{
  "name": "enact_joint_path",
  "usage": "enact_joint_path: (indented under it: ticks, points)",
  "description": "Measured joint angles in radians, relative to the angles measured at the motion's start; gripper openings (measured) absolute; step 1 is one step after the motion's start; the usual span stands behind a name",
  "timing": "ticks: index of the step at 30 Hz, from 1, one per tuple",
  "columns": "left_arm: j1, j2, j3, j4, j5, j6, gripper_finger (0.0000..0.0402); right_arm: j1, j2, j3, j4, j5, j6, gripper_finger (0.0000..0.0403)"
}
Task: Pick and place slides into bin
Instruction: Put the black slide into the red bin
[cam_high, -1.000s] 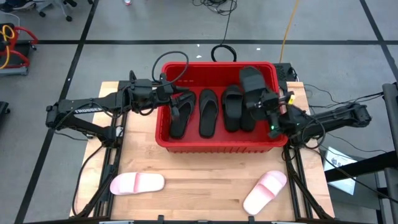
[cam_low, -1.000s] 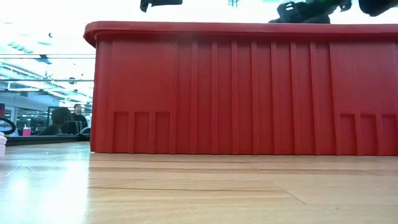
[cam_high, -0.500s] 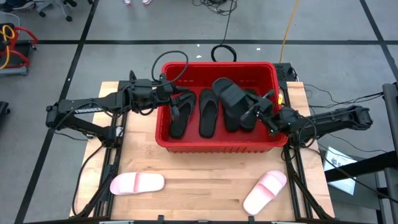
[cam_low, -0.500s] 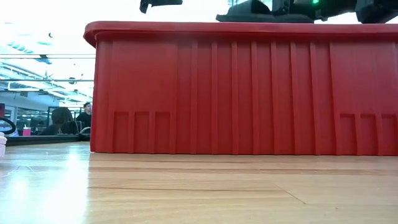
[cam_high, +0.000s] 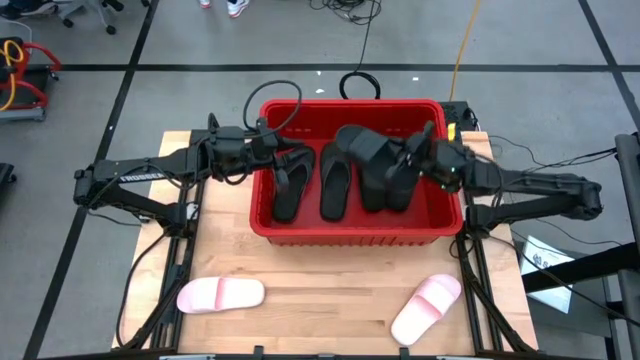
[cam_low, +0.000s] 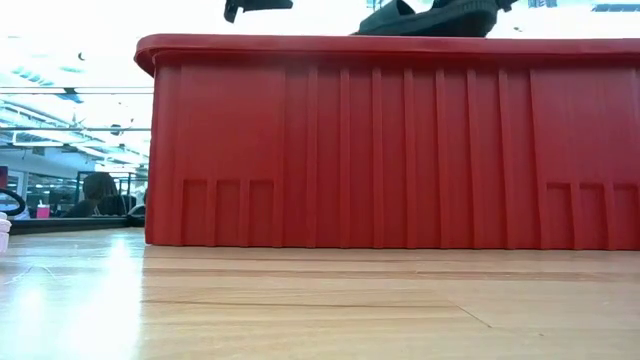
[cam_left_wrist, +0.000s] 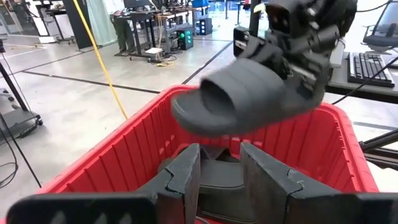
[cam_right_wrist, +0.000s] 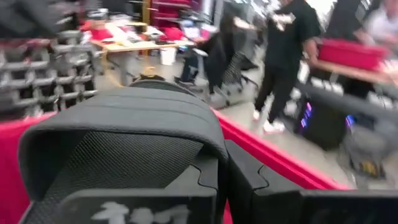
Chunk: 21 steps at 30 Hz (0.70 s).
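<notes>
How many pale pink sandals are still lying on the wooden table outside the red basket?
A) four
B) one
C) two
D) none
C: the high view shows one pink slide near the table's front left and another pink slide near its front right, both outside the red bin.

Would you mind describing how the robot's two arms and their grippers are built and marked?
Both arms are dark, slim and jointed. The left arm bears white lettering along its side, and black cables loop near its wrist. The left gripper has two blocky dark grey fingers. The right arm trails thin cables; the right gripper is black too.
</notes>
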Motion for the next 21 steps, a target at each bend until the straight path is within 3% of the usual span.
enact_joint_path:
  ticks: [3, 7, 9, 21]
  points:
    - [0.000, 0.000, 0.000, 0.000, -0.007, -0.001, 0.0118, -0.038, 0.000, 0.058, -0.115, 0.069, 0.110, 0.0000]
    - [0.000, 0.000, 0.000, 0.000, -0.007, -0.001, 0.0118, -0.070, 0.000, 0.080, -0.205, 0.293, 0.264, 0.0000]
    - [0.000, 0.000, 0.000, 0.000, -0.007, -0.001, 0.0118, -0.082, 0.000, 0.084, -0.228, 0.350, 0.337, 0.0000]
    - [0.023, 0.000, 0.000, 0.000, -0.005, -0.001, 0.0118, -0.137, 0.001, 0.085, -0.615, 0.293, 0.664, 0.0000]
